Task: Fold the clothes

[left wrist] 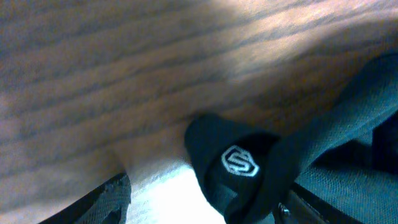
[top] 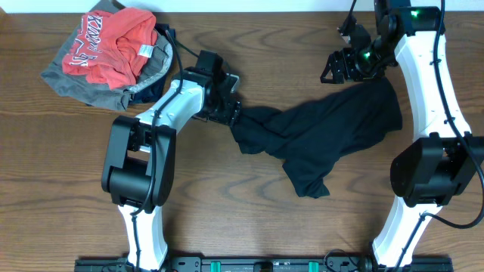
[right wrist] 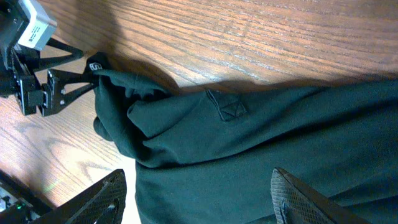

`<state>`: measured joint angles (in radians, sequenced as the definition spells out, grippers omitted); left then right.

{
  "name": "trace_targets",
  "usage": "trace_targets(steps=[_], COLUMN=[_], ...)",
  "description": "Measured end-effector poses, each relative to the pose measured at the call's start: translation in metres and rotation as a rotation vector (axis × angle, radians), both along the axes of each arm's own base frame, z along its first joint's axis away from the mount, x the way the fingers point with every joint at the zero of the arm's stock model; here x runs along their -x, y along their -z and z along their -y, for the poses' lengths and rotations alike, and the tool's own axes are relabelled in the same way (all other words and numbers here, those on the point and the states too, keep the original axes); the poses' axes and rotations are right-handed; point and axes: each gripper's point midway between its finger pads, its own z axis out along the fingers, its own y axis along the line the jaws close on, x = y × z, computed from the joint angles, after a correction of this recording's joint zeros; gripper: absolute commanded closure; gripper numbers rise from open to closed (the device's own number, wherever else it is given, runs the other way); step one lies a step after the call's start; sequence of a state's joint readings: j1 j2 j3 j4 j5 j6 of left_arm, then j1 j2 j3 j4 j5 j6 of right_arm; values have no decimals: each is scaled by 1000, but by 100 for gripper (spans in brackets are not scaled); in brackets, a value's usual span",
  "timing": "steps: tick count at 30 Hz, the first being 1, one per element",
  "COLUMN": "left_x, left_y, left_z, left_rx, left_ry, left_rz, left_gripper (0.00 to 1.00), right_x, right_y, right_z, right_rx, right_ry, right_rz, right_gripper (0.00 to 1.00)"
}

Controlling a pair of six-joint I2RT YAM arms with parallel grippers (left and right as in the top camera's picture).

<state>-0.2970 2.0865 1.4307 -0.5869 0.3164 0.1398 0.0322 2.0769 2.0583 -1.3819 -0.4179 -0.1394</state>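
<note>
Garment: crumpled dark green cloth garment (top: 325,136) is lying mid-table, long axis running toward the far right corner.
Left fingers (top: 231,113): open around its near-left end.
Right fingers (top: 338,69): hovering spread, empty, over the far end.

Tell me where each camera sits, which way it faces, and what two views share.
Overhead: above the table, facing down; both arms, black garment, clothes pile.
Left wrist: facing wood close up; a logo on dark fabric.
Right wrist: facing along the garment toward the left gripper; own fingers at the bottom.
All show the garment.

White arms (top: 175,106), black joints, green lights.
</note>
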Motion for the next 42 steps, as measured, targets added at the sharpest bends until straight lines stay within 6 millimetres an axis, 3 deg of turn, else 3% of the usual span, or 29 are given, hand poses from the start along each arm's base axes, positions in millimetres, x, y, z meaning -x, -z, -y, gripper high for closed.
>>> trace_targets(steps=[9, 11, 13, 14, 17, 22, 27, 30, 37, 39, 42], left_x=[1, 2, 2, 1, -1, -2, 1, -2, -11, -9, -6], left_y=[0, 1, 2, 3, 6, 6, -4, -37, -200, -231, -254], left_z=[42, 50, 54, 56, 57, 57, 37, 25, -5, -17, -32], left_rx=[17, 13, 4, -1, -3, -6, -95, -128, -53, -39, -33], left_ry=[103, 121, 129, 136, 133, 115, 47, 0, -135, -173, -218], left_rz=[69, 82, 89, 95, 98, 97, 91, 145, 505, 576, 627], left_gripper=[28, 34, 53, 72, 94, 94, 94, 94, 94, 94, 94], right_x=[-1, -1, -1, -1, -1, -1, 0, 4, 28, 34, 39], right_y=[0, 0, 0, 0, 0, 0, 0, 1, 4, 4, 4], right_z=[0, 0, 0, 0, 1, 1, 1, 1, -7, -14, -25], right_rx=[0, 0, 0, 1, 3, 6, 5, 5, 11, 13, 15], right_ry=[0, 0, 0, 0, 1, 3, 10, 18, -5, -24, -51], right_rz=[3, 3, 3, 3, 3, 2, -5, -24, -121, -141, -150], right_gripper=[28, 28, 29, 31, 36, 41, 45, 45, 45, 45, 45])
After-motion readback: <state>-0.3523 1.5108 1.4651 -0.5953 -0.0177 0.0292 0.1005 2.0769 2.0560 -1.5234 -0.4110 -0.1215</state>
